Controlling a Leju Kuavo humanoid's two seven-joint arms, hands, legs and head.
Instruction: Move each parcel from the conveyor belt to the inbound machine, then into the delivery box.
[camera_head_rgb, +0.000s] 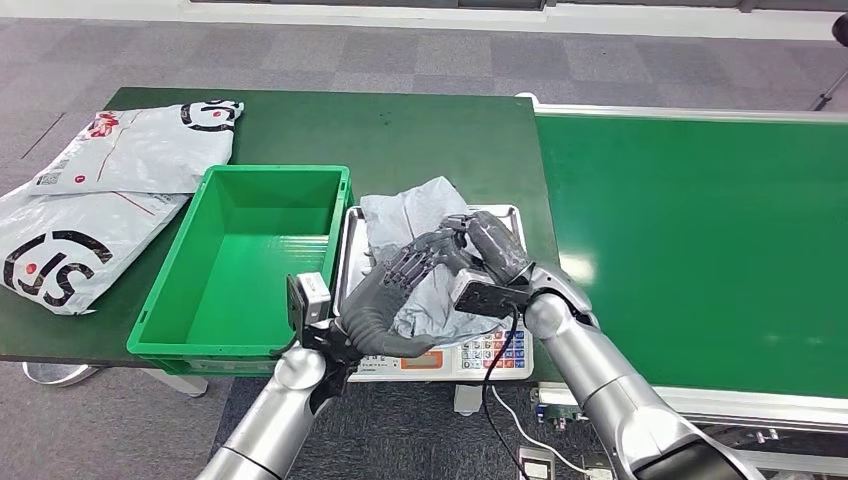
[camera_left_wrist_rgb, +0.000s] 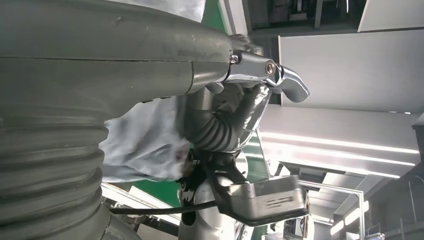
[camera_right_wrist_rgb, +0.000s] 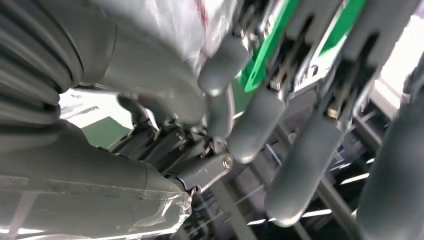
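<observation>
A crumpled grey parcel (camera_head_rgb: 415, 215) lies on the steel tray of the inbound machine (camera_head_rgb: 352, 232), a scale with a keypad (camera_head_rgb: 490, 352) at its front. My left hand (camera_head_rgb: 390, 290) is open over the parcel's near left side, fingers stretched over the plastic. Just beside it, my right hand (camera_head_rgb: 488, 248) is open over the parcel's right side. The left wrist view shows the parcel (camera_left_wrist_rgb: 145, 140) lying beyond my left hand (camera_left_wrist_rgb: 220, 125). In the right wrist view the parcel (camera_right_wrist_rgb: 190, 20) lies behind my right hand's fingers (camera_right_wrist_rgb: 255, 125). The green delivery box (camera_head_rgb: 245, 265) stands just left of the scale.
The green conveyor belt (camera_head_rgb: 700, 230) runs along the right with nothing on it. Two white printed parcels (camera_head_rgb: 130, 150) (camera_head_rgb: 60, 245) lie on the dark green table (camera_head_rgb: 400, 130), left of the box. A black cable (camera_head_rgb: 500, 390) hangs by my right forearm.
</observation>
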